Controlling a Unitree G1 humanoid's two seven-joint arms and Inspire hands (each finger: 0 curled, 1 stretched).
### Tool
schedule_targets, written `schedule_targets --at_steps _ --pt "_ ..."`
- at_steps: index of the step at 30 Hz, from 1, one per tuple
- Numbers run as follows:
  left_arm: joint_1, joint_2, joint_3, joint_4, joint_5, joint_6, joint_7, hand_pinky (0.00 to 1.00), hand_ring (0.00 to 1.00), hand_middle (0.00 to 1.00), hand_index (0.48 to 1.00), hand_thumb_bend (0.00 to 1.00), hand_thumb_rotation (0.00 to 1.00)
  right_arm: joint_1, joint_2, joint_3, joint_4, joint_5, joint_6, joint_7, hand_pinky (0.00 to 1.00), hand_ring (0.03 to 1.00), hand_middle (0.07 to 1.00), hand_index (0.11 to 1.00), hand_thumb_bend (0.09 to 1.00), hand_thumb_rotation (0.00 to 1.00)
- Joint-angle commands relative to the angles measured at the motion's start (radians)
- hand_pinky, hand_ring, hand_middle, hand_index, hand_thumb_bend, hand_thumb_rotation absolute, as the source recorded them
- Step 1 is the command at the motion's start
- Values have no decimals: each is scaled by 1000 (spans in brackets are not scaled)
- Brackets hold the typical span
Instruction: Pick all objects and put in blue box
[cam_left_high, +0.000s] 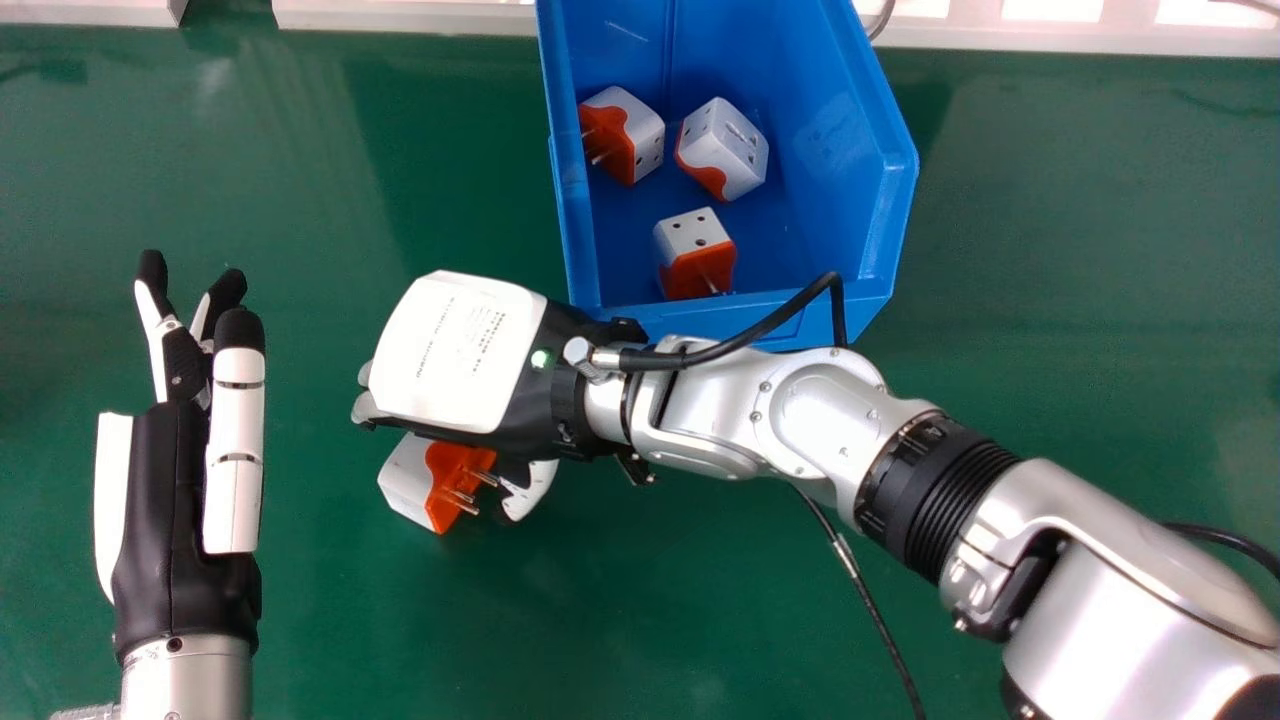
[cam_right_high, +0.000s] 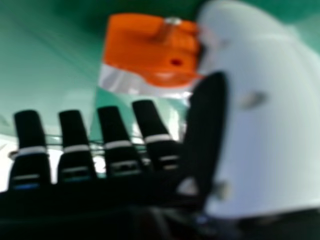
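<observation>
Blue box (cam_left_high: 890, 190) sits at the far side of the green surface (cam_left_high: 640, 620), 3 white-and-orange plug adapters in it. 1st adapter (cam_left_high: 640, 135) is by the box's left wall, pins toward that wall. 2nd adapter (cam_left_high: 730, 145) is to its right, tilted, a bit of orange showing low on it. 3rd adapter (cam_left_high: 690, 235) is closest to the near wall, socket holes up, orange side toward the robot.

4th adapter (cam_left_high: 405, 480) is outside the box, nearer the robot and to the left, lying on its side on the surface, pins pointing right toward the thumb (cam_left_high: 535, 485).

Right hand (cam_left_high: 455, 350) is palm down just beside and partly over the 4th adapter. In the right hand view, its fingers (cam_right_high: 112, 125) are spread and fairly straight, with the adapter just past the tips and alongside the thumb. Not pinched as far as I can see; that view is blurry, so can't tell if anything touches.

Left hand (cam_left_high: 175, 480) is at the left of the head view, fingers extended, holding 0 items.
</observation>
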Motion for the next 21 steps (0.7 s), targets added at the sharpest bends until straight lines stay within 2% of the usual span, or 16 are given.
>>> schedule_targets --at_steps 1,2,6,7,9,12,14,15,16,17,18,19,21 --pt "-1 1 -2 -30 3 -18 5 967 957 958 951 429 1000 -33 12 -11 -1 22 13 -10 720 821 833 799 367 345" --pt "0 -1 -2 -33 3 -18 6 969 959 958 950 428 1000 -35 12 -7 -1 19 14 -13 719 823 835 802 366 370" --pt "6 -4 -7 -44 7 -12 9 960 953 955 943 413 1000 -38 9 8 -7 -3 28 -21 717 825 839 805 440 307" --pt "7 -5 -9 -47 12 -12 12 957 954 956 944 416 1000 -37 9 7 -8 1 27 -20 711 821 837 803 459 321" --pt "10 -4 -12 -50 16 -13 14 947 952 956 944 420 1000 -36 10 7 -6 7 28 -15 719 827 840 804 500 241" --pt "10 -3 -15 -52 15 -16 14 951 955 959 948 436 1000 -33 14 7 -3 9 31 -21 711 819 833 794 511 244" --pt "12 -5 -18 -57 13 -12 15 949 954 959 947 447 1000 -36 7 25 -8 -16 35 -43 688 791 807 749 593 157" --pt "11 -5 -18 -56 13 -13 16 951 954 959 947 447 1000 -38 8 35 -5 -27 39 -49 676 772 782 701 653 105" --pt "12 -5 -20 -58 11 -13 15 951 954 959 947 449 1000 -37 8 40 -2 -29 42 -56 668 748 747 615 616 103" --pt "12 -5 -21 -58 10 -13 15 957 955 960 948 452 1000 -36 9 41 0 -28 44 -61 625 677 680 539 560 116" --pt "13 -6 -23 -62 11 -12 16 961 956 960 949 453 1000 -34 8 45 2 -33 45 -79 604 644 650 512 541 120" --pt "14 -6 -25 -64 11 -10 16 963 956 959 947 452 1000 -34 6 51 9 -43 44 -105 536 580 601 498 532 123" --pt "14 -5 -27 -67 18 -8 19 967 958 960 947 452 1000 -37 4 69 29 -65 48 -151 427 477 531 486 532 50"
